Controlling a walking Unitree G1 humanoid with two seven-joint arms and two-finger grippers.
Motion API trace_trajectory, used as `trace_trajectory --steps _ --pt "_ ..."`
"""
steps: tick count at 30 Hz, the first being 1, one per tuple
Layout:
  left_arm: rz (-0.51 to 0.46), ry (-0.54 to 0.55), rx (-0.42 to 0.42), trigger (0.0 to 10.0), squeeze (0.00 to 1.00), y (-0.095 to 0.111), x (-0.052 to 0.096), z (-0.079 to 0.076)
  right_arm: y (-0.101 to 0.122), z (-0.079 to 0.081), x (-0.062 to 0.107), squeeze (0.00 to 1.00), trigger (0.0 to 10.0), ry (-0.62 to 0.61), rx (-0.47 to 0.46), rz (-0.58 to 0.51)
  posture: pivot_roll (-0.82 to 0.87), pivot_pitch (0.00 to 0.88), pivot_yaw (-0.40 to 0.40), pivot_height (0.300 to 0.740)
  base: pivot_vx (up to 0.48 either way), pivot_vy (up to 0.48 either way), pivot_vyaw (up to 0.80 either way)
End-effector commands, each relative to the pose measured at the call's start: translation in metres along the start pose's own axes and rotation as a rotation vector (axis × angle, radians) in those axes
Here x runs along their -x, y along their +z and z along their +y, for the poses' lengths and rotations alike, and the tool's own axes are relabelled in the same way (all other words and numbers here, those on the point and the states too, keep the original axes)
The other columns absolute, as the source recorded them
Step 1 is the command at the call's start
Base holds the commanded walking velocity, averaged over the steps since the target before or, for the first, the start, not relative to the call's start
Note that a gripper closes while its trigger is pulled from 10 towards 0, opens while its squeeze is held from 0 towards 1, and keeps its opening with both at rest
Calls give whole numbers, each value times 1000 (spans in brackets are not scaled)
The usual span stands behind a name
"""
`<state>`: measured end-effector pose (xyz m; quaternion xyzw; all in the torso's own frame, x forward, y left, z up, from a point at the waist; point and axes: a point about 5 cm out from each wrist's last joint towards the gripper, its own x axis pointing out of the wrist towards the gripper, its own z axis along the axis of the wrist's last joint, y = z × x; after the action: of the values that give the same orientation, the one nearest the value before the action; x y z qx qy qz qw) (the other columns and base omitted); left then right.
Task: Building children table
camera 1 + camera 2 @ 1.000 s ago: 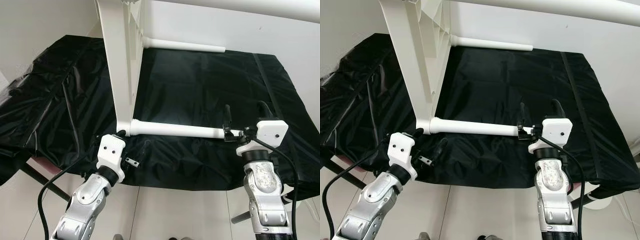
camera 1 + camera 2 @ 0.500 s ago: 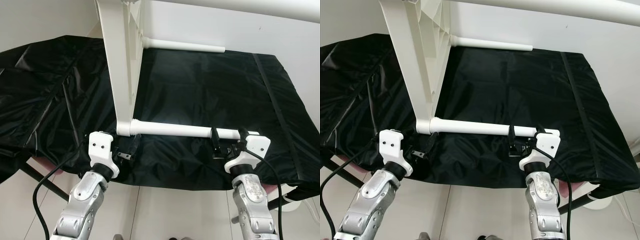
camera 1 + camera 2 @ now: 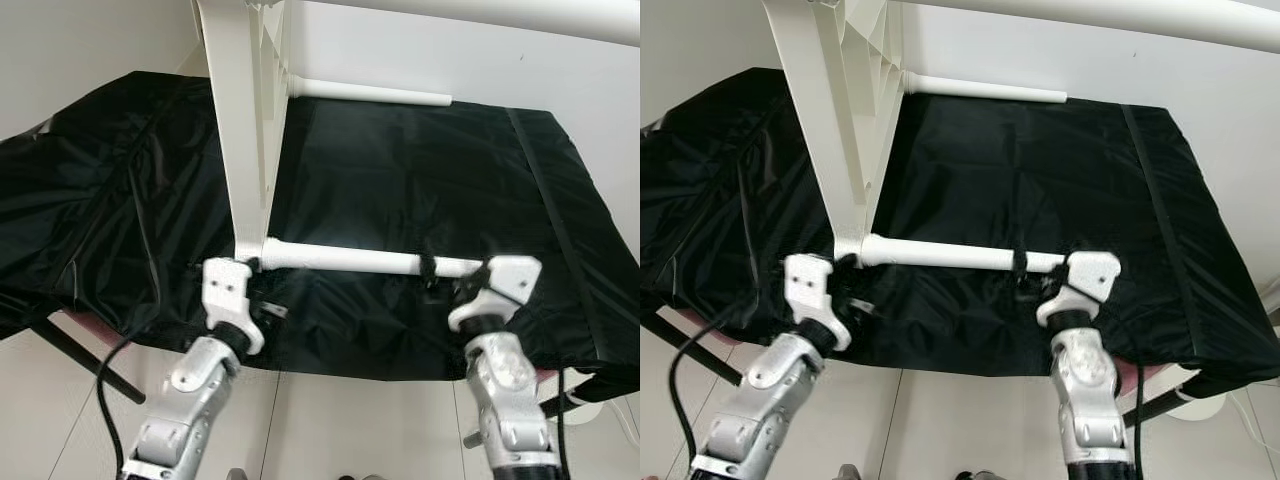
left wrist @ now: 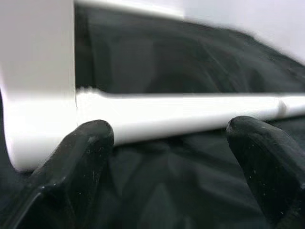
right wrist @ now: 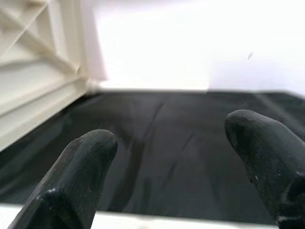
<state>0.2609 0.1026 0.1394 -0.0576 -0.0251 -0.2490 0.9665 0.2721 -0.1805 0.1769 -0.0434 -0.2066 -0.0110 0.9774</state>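
Note:
A white children's table stands on its side on the black cloth, with its top panel [image 3: 245, 130] upright. Its near leg [image 3: 350, 260] lies level above the cloth, and a far leg [image 3: 370, 92] points the same way. A third leg [image 3: 470, 10] crosses overhead. My left gripper [image 3: 252, 285] is open at the joint of the near leg and the panel, and the leg [image 4: 190, 114] runs just past its fingertips [image 4: 88, 143]. My right gripper [image 3: 438, 276] is open at the near leg's free end, its fingers [image 5: 90, 152] wide apart over the cloth.
The black cloth [image 3: 420, 170] covers a low platform and hangs wrinkled over the left side. Its front edge [image 3: 360, 372] runs just beyond my wrists, with tiled floor below. A black frame strut [image 3: 70, 350] slants under the left corner. White walls rise behind.
My left gripper has moved right and in towards the leg's joint. My right gripper has lowered to the leg's free end. The table has not moved.

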Motion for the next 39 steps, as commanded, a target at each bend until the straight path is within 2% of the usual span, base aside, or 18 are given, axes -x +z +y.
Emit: trace_trajectory --steps 1,4,10,15,16,19,21,24,26,28,29,31,32,34,39 --pt "53 -156 16 10000 0 -7 1 -10 4 -6 -1 0 10000 -27 12 -11 61 99 -41 740 0 0 0" --pt "121 -254 68 10000 0 -12 -5 -23 14 -10 -6 0 10000 -25 37 -52 53 105 -32 740 0 0 0" --pt "146 -256 113 10000 0 -13 -9 -25 17 -11 -7 0 10000 -22 45 -63 48 108 -27 740 0 0 0" --pt "172 -221 221 10000 0 -10 -31 -32 32 -8 -10 0 10000 -17 81 -119 34 112 -10 740 0 0 0" --pt "172 -221 221 10000 0 -10 -31 -32 32 -8 -10 0 10000 -17 81 -119 34 112 -10 740 0 0 0" --pt "181 -212 291 10000 0 -9 -35 -32 38 -6 -12 0 10000 -10 100 -143 27 112 -7 740 0 0 0" --pt "193 -219 257 10000 0 -6 -32 -29 53 -5 -13 0 10000 14 209 -212 24 113 0 740 0 0 0" --pt "195 -216 244 10000 0 -5 -30 -28 62 -6 -14 0 10000 8 270 -256 25 115 1 740 0 0 0" --pt "190 -213 220 10000 0 -4 -28 -27 80 -7 -15 0 10000 -23 450 -357 21 119 -1 740 0 0 0" --pt "193 -204 220 10000 0 -5 -28 -26 89 -8 -14 0 10000 -56 544 -416 21 119 -1 740 0 0 0" --pt "193 -204 220 10000 0 -5 -28 -26 89 -8 -14 0 10000 -56 544 -416 21 119 -1 740 0 0 0" --pt "198 -202 231 10000 0 -6 -28 -26 99 -7 -12 0 10000 -95 639 -483 23 123 -3 740 0 0 0" --pt "198 -202 231 10000 0 -6 -28 -26 99 -7 -12 0 10000 -95 639 -483 23 123 -3 740 0 0 0" --pt "206 -200 229 10000 0 -6 -27 -26 108 -7 -13 0 10000 -132 699 -530 27 122 -9 740 0 0 0" --pt "204 -201 215 10000 0 -6 -27 -25 124 -9 -23 0 10000 -207 752 -578 26 116 -10 740 0 0 0"
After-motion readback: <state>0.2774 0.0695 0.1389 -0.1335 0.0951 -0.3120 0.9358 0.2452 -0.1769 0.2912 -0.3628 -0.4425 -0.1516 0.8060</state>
